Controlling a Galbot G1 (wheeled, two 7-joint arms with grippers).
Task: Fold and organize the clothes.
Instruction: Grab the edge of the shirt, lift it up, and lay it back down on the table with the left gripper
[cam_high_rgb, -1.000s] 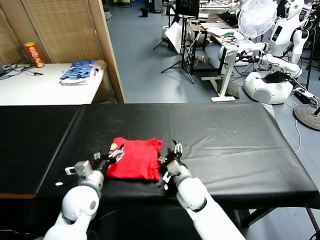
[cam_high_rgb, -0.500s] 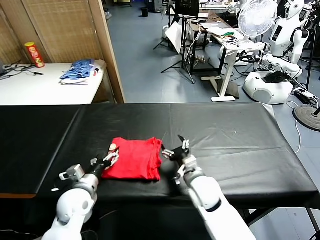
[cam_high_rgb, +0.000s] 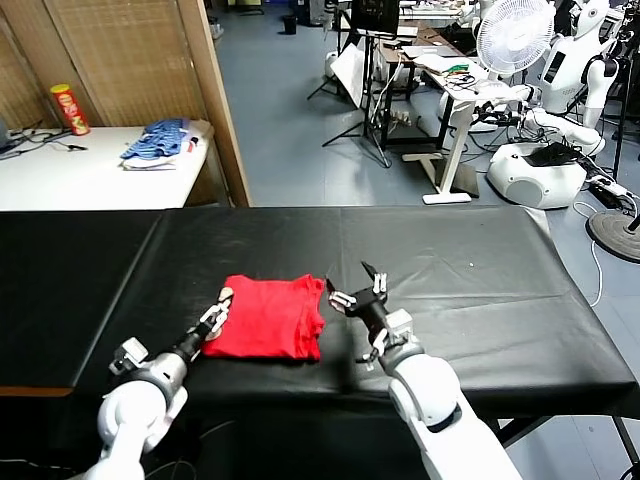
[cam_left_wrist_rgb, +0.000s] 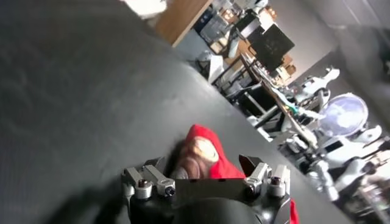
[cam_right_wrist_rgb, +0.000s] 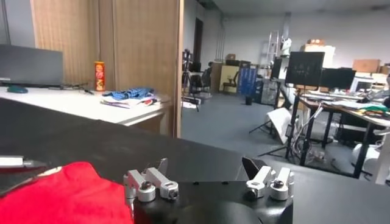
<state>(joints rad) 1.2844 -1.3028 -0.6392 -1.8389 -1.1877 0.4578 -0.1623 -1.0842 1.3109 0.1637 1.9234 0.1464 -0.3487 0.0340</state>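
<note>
The clothes are one red T-shirt (cam_high_rgb: 266, 318), folded into a rough rectangle on the black table (cam_high_rgb: 470, 270) near its front edge. In the left wrist view the T-shirt (cam_left_wrist_rgb: 214, 163) shows a brown-and-white print at its near corner. My left gripper (cam_high_rgb: 215, 313) stands open at the shirt's left edge and holds nothing; the shirt corner lies just ahead of its fingers (cam_left_wrist_rgb: 157, 180). My right gripper (cam_high_rgb: 360, 289) is open just off the shirt's right edge, apart from it. In the right wrist view, the T-shirt (cam_right_wrist_rgb: 61, 198) lies beside the empty right gripper (cam_right_wrist_rgb: 204, 165).
A white side table (cam_high_rgb: 60, 175) at the back left carries a blue-and-white fabric pile (cam_high_rgb: 156, 141) and a red can (cam_high_rgb: 68, 108). A wooden partition (cam_high_rgb: 215, 100) stands behind the black table. A fan (cam_high_rgb: 513, 35) and other robots (cam_high_rgb: 540, 160) are at the back right.
Both open grippers have drawn outward from the shirt: the left one to the left, the right one to the right and a little farther back. The shirt lies still.
</note>
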